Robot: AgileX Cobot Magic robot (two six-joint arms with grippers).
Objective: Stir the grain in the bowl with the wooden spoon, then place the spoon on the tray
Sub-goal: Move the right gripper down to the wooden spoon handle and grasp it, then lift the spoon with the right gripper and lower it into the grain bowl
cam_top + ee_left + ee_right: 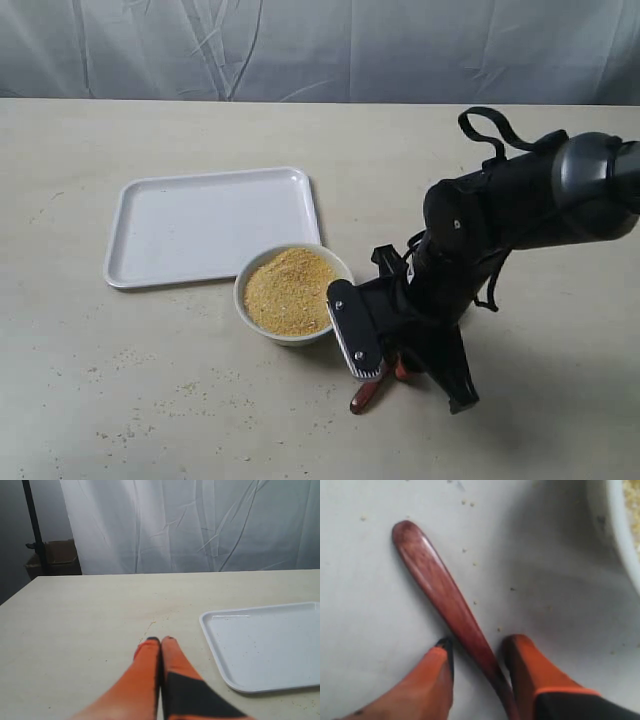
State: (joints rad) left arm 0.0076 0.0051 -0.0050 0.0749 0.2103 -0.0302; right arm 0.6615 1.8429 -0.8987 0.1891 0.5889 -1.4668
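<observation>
- Exterior view: the small white bowl (250,268) stands near the middle of the pale table (90,400), filled with a low mound of fine golden-yellow grain (290,290).
- The flat white tray (200,225), with rounded corners and a low rim, lies at about ten o'clock from the bowl, and its near corner is just beside the bowl's rim.
- The black right arm (500,215) reaches down at about four o'clock from the bowl. One end of the dark red-brown wooden spoon (366,395) pokes out beneath it, lying on the table.
- Left wrist view: the left gripper (160,640) has its orange fingers pressed together with nothing between them. It is above bare table, with the tray beside it.
- Right wrist view: the right gripper (477,647) is spread. Its orange fingers (525,660) straddle the glossy slim handle of the spoon, with a gap on each side.
- The spoon lies flat among a few stray grains, near the bowl's white wall.
</observation>
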